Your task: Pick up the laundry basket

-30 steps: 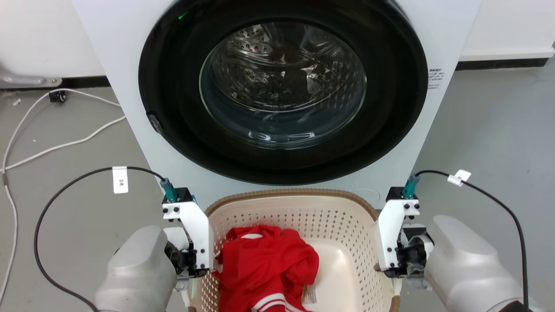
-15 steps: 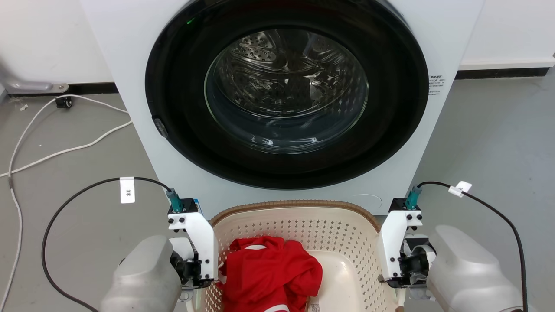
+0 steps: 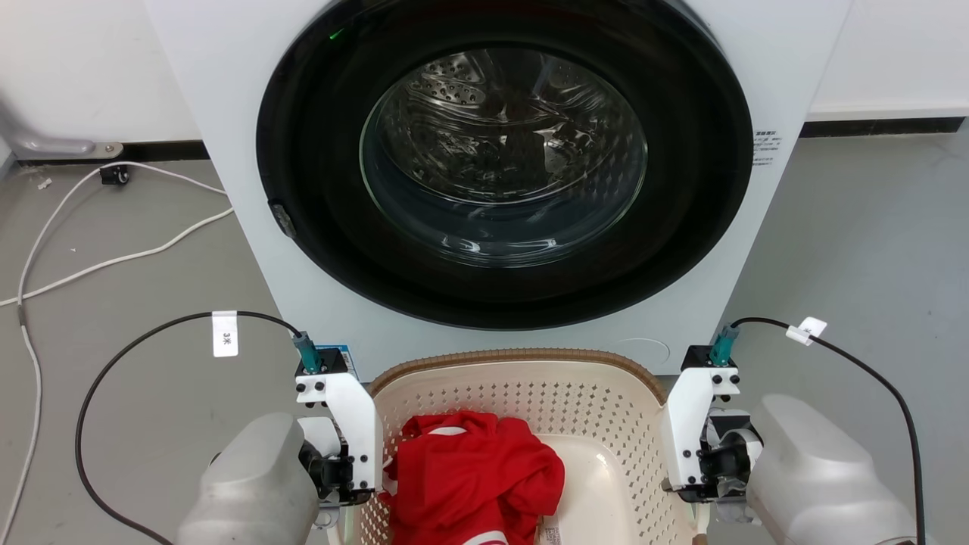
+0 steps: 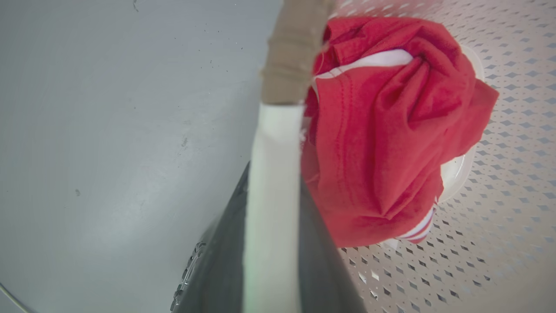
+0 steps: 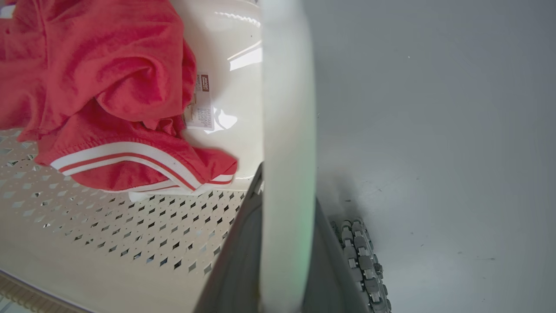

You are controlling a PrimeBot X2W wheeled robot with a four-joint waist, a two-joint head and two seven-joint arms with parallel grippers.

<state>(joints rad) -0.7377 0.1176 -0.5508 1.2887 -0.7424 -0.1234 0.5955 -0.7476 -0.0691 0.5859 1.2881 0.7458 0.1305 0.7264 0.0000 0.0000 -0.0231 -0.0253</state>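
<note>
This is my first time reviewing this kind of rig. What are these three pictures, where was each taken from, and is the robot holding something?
A two-armed wheeled robot faces a washing machine. The wide picture comes from its head camera. The other two come from cameras on its wrists, looking along the fingers. Before it is a cream laundry basket with a red garment inside. The left gripper and right gripper each clamp dark fingers on a white side handle. Whether the basket has left the floor I cannot tell.
</note>
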